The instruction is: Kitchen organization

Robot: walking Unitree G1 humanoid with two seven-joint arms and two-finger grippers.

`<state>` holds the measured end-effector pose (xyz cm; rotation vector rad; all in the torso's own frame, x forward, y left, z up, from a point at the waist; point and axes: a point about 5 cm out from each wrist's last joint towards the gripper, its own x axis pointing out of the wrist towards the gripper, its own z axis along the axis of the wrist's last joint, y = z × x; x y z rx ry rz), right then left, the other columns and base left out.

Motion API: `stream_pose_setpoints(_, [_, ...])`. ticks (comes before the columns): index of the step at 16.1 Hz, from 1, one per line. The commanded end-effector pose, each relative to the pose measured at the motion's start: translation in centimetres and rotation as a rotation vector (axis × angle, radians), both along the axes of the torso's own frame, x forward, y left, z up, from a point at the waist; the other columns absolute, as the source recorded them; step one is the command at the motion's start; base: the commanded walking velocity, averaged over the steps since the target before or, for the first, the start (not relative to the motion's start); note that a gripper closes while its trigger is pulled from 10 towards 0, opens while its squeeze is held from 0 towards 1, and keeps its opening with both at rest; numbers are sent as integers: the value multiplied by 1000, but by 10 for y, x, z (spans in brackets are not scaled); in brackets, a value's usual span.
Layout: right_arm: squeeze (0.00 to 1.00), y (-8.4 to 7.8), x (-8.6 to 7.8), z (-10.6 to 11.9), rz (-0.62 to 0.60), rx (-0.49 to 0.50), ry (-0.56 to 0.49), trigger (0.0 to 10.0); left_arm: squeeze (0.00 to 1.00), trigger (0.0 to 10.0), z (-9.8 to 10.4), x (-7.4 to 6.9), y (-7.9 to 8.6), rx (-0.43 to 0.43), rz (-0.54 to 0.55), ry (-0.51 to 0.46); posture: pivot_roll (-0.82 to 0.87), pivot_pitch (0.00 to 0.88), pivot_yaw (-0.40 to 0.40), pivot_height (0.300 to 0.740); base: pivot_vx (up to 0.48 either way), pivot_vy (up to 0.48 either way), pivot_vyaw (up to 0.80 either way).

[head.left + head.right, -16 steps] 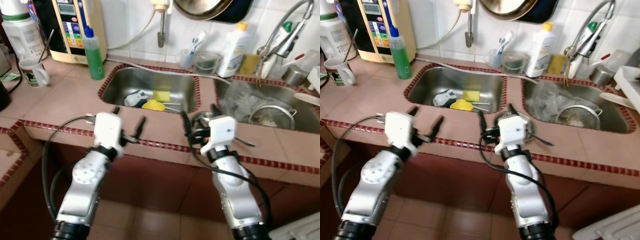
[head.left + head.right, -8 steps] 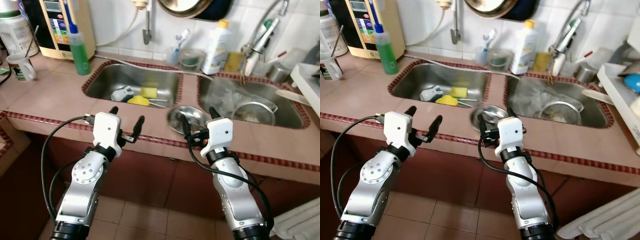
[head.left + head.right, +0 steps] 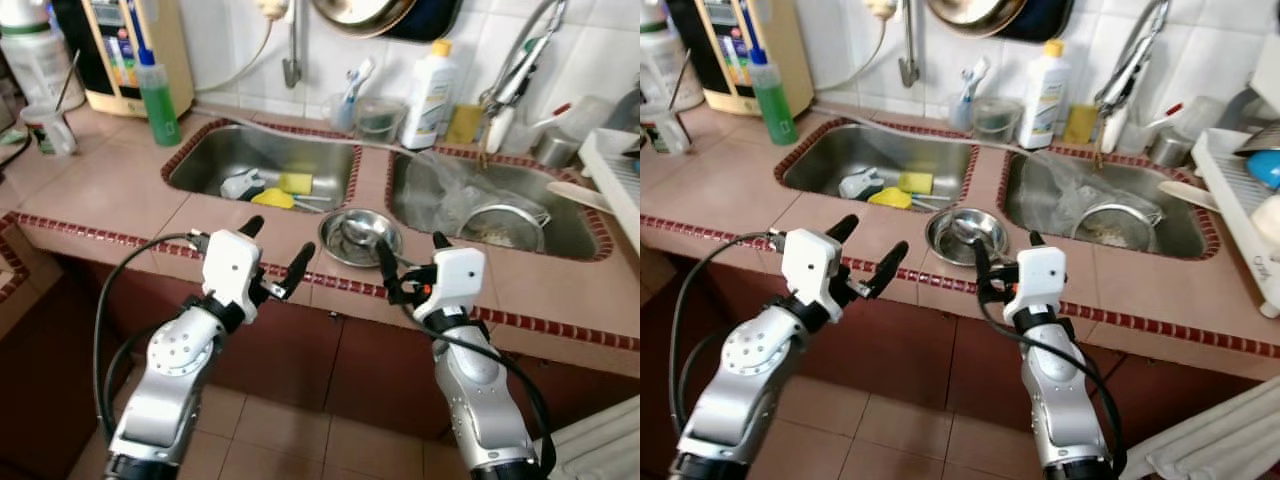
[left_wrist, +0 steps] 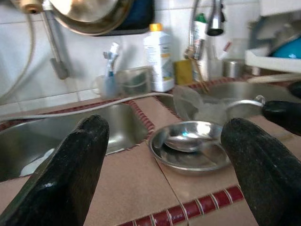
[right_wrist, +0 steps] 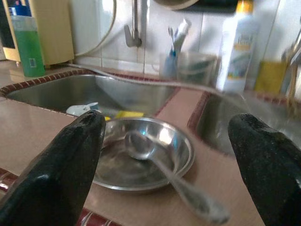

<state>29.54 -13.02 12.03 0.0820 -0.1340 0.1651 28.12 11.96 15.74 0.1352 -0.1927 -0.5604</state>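
Steel bowl (image 3: 360, 236) with a ladle (image 5: 160, 167) in it, resting on the tiled bench (image 3: 110, 190) between the two sinks, near the front edge. Left gripper (image 3: 272, 252) at 9 o'clock of the bowl, jaws released, grasping nothing. Right gripper (image 3: 410, 265) at 5 o'clock of it, jaws likewise spread wide and empty. In the left sink (image 3: 200, 160), at 10 o'clock, yellow sponges (image 3: 285, 190). In the right sink, at 2 o'clock, a strainer (image 3: 500, 222). Along the back wall, a white bottle (image 3: 426, 82) at 12 o'clock, green soap bottle (image 3: 157, 88) far off at 10.
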Motion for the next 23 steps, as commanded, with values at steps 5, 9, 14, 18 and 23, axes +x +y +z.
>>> stream_pose_setpoints(5, [0,-20,-3,-28,-60,199,154,10000,0,10000,-15,-16,-10,171,-127,-19,47,0,-38,740,0,0,0])
stream_pose_setpoints(9, [0,-22,-2,-37,-77,387,208,10000,0,10000,-14,-20,-18,244,-185,-59,52,0,-41,740,0,0,0])
stream_pose_setpoints(14, [0,-24,7,-38,-81,487,218,10000,0,10000,-16,-24,-24,298,-206,-88,59,0,-42,740,0,0,0])
stream_pose_setpoints(18, [0,-25,21,-33,-74,505,207,9882,0,10000,-16,-24,-26,313,-211,-107,66,0,-45,740,0,0,0])
stream_pose_setpoints(23, [0,-22,32,-25,-58,559,190,9255,0,10000,-14,-24,-27,323,-218,-119,79,0,-49,740,0,0,0])
